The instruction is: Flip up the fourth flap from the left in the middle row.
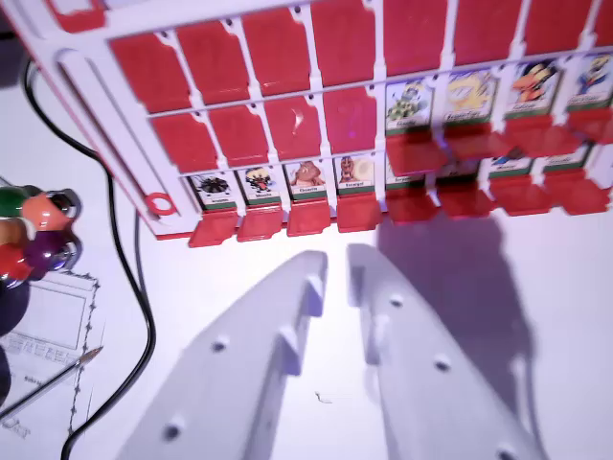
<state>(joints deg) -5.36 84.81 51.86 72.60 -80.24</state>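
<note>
Pincer: the white pincer point(337, 264) fills the lower middle of the wrist view, its two jaws a narrow slit apart at the tips and grasping nothing; released, hovering over the desk just short of the board.
Desk: the pale desk point(536, 316) carries the pincer's shadow to the wrist view's right of the jaws.
Board: a red and white flap board point(316, 115) lies tilted across the top of the view, with three rows of flaps showing.
Nearest row: cards stand face-up all along it, red flaps jutting below them; a card with a tan figure point(354, 172) sits just beyond the jaw tips.
Middle row flap: the fourth flap from the left point(351, 120) lies flat, plain red, directly left of the first raised picture card point(408, 105) in that row.
Far row: all red, flat.
Cable: a black cable point(129, 278) runs down the left side.
Balls: coloured glossy balls point(34, 235) cluster at the left edge.
</note>
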